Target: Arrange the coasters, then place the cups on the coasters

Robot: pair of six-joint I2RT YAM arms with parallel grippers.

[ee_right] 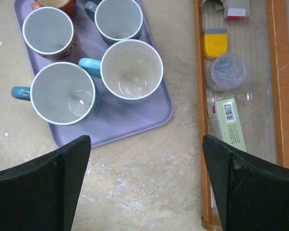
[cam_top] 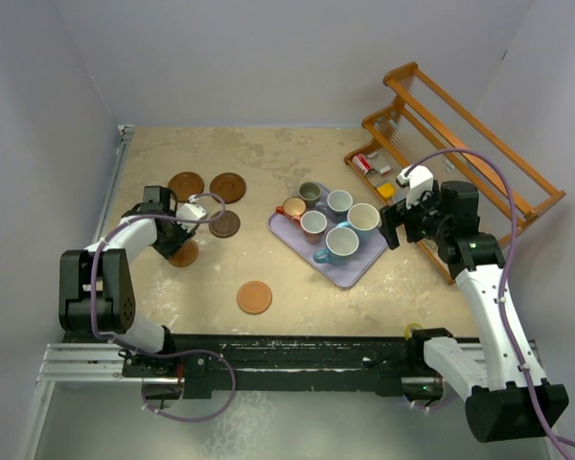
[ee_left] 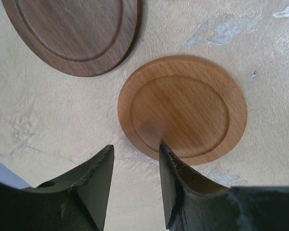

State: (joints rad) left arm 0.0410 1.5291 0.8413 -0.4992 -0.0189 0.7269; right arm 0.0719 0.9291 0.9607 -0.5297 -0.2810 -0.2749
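Five coasters show in the top view: two dark ones at the back left, a dark one, an orange-brown one partly under my left arm, and a lone one near the front. My left gripper is open, low over the table, with only bare table between its fingers. Its right fingertip sits at the rim of the light coaster, and a dark coaster lies beyond. Several cups stand on the lavender tray. My right gripper is wide open beside the tray.
A wooden rack stands at the right, holding a yellow block, a round clip tub and a green box. Walls close in at the left and back.
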